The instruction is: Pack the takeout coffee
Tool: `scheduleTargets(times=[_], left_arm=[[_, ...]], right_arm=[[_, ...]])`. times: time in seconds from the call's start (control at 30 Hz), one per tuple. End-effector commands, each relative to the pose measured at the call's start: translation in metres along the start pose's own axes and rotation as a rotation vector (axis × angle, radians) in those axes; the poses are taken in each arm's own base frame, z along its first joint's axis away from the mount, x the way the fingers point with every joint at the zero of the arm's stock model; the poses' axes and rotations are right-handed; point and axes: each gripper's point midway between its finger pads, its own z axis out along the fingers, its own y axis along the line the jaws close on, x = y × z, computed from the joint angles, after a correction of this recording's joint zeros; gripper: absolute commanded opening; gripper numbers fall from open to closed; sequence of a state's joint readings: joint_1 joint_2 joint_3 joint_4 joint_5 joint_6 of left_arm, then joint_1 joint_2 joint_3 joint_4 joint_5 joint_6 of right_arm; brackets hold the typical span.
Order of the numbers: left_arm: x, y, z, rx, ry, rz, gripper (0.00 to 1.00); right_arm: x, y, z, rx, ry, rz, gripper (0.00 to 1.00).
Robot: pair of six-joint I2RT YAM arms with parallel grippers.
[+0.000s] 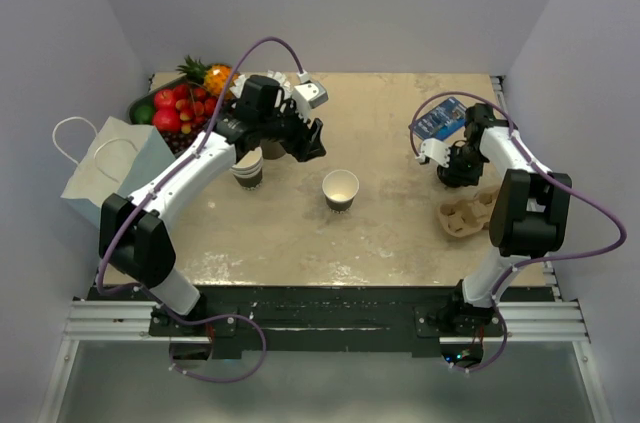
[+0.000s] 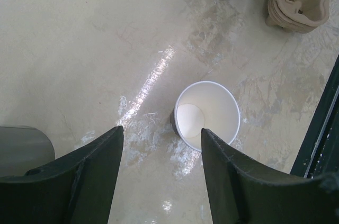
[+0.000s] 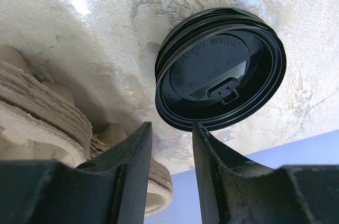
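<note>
Big beige table (image 1: 400,123), scuffed and glossy in patches, with the white paper bag (image 1: 110,168) waiting off its left edge. The left gripper (image 2: 161,130) hangs partly open and empty above the paper cup (image 1: 340,189), which stands lidless mid-table, dark outside, smooth cream inside. It's light stuff, and one low finger would tip it. Over right, beside the ridged pulp carrier (image 1: 468,215), the right gripper (image 3: 170,126) has its jaws narrow at the rim of the black lid (image 3: 222,70); whether it's pinching, I can't tell. That plastic's thin, slick and round, so a shallow edge grip could let it pop free or pivot.
</note>
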State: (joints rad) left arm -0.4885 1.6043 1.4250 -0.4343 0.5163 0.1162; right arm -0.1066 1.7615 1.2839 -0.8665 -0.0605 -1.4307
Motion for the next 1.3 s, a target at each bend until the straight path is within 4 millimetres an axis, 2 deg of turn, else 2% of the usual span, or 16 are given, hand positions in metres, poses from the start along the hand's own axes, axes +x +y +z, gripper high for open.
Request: scheduleTargets(times=[0.0, 0.4, 0.8, 1.03, 1.27], left_arm=[[-0.015, 0.005, -0.003, -0.007, -0.039, 0.032, 0.65], [-0.012, 0.006, -0.001, -0.007, -0.032, 0.028, 0.65], [-0.015, 0.004, -0.001, -0.002, -0.04, 0.027, 0.65], [-0.018, 0.004, -0.002, 0.0, -0.048, 0.032, 0.65], [-0.017, 0.002, -0.003, 0.003, -0.054, 0.035, 0.64]], right_arm=[[0.002, -0.003, 0.003, 0.007, 0.015, -0.021, 0.39], [0.002, -0.004, 0.008, 0.007, 0.016, -0.014, 0.34], [-0.001, -0.005, 0.007, 0.016, 0.002, -0.004, 0.21], [-0.006, -0.003, -0.004, 0.007, -0.024, 0.015, 0.0], [-0.019, -0.004, -0.022, 0.026, -0.089, 0.068, 0.0]])
